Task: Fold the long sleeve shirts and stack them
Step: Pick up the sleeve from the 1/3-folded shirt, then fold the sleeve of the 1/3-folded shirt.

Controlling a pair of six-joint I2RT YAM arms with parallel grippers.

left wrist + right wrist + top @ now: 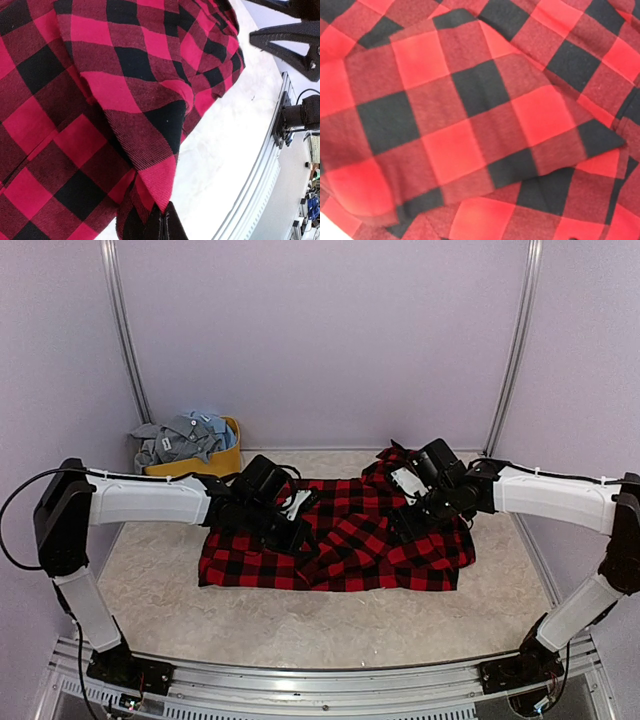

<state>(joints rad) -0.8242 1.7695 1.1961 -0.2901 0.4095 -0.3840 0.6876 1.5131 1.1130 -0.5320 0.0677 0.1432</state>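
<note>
Folding barely begun, by the look: flannel lies rumpled at table centre. Left gripper is pinched on a raised fold toward 7 o'clock. Right gripper is over the 2 o'clock corner, its fingers part open. Grey and blue shirts sit in tub at 10 o'clock. Room lies beyond the 6 o'clock hem.

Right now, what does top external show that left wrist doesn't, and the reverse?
Top external only: the whole flannel spread across the table, and the yellow tub at back left holding grey and pale blue shirts.
Left wrist only: the pinch itself, close up, with the left end effector shut on a fold at the flannel's edge.
Both: the red-and-black check cloth, the pale table surface and the near rail.
</note>
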